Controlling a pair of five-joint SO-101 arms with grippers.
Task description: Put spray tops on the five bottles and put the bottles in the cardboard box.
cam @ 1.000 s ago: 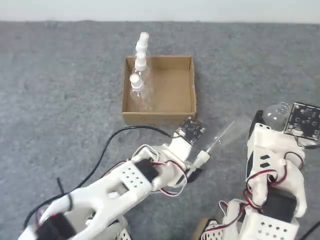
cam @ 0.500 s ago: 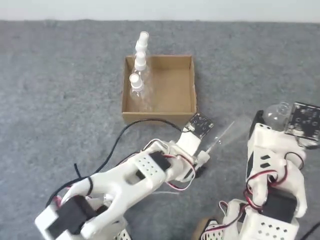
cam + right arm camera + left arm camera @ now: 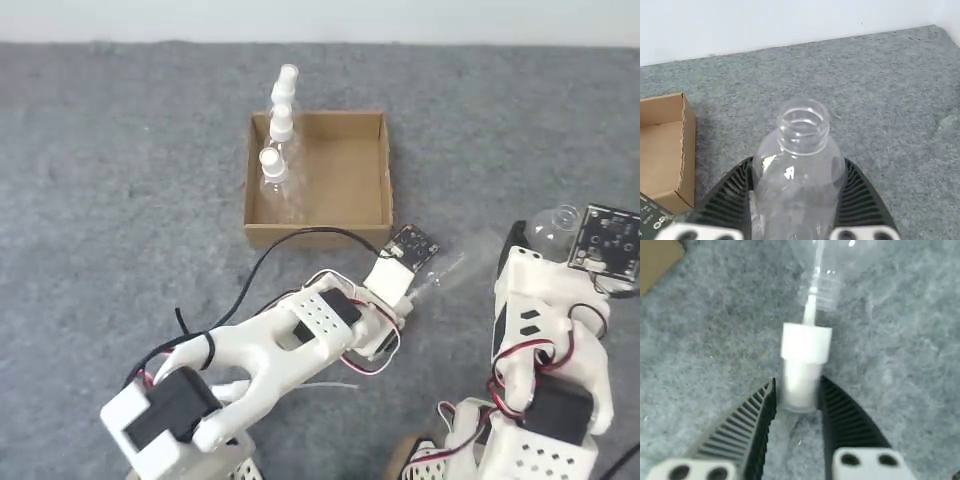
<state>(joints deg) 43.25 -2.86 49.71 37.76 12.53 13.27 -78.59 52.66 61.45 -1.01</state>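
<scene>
My left gripper is closing on a white spray top. Its thin tube points into the open neck of a clear bottle that lies on the carpet, faintly seen between the arms. My right gripper is shut on a second clear bottle, held upright, its neck open with no top on it. The cardboard box holds three bottles with spray tops in a row along its left wall.
Grey carpet covers the table, and a pale wall runs along the far edge. A black cable loops from the left arm toward the box's front wall. The right half of the box floor is bare.
The left gripper has come down a little at the spray top, whose tube was already at the lying bottle's neck. The right arm and its bottle have stayed put.
</scene>
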